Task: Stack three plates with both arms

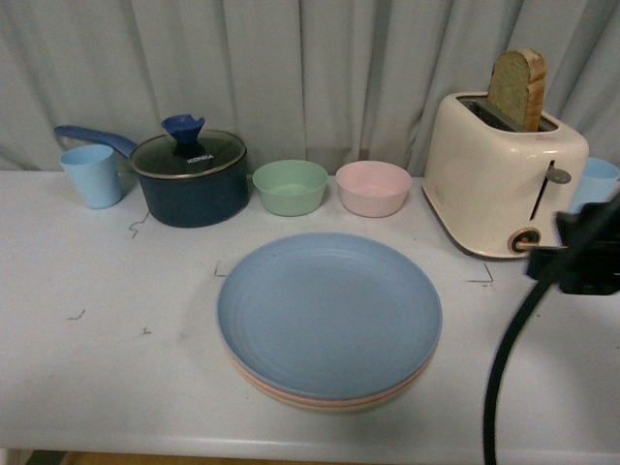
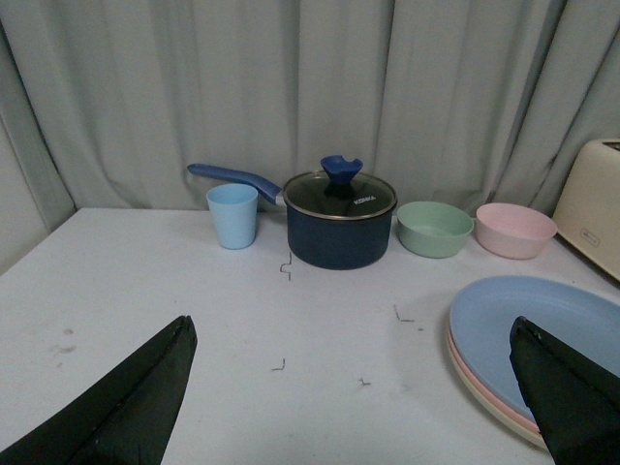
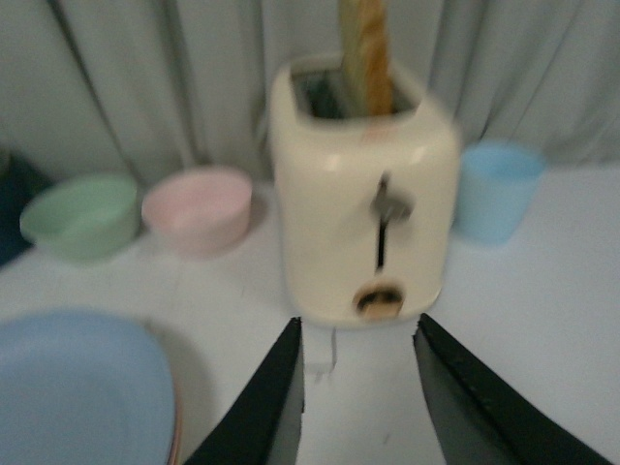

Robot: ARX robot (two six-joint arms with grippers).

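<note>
The three plates sit in one stack at the middle front of the white table. The blue plate (image 1: 327,310) is on top, a pink rim (image 1: 363,400) shows under it and a beige rim (image 1: 254,381) lowest. The stack also shows in the left wrist view (image 2: 528,325) and the right wrist view (image 3: 77,387). My right gripper (image 3: 356,334) is open and empty, to the right of the stack in front of the toaster; its black arm (image 1: 581,252) shows at the right edge. My left gripper (image 2: 354,334) is open and empty over bare table left of the stack.
Along the back stand a light blue cup (image 1: 93,174), a dark blue lidded saucepan (image 1: 190,174), a green bowl (image 1: 290,186), a pink bowl (image 1: 373,187), a cream toaster (image 1: 504,174) holding a bread slice (image 1: 518,89), and another blue cup (image 1: 596,184). Grey curtain behind.
</note>
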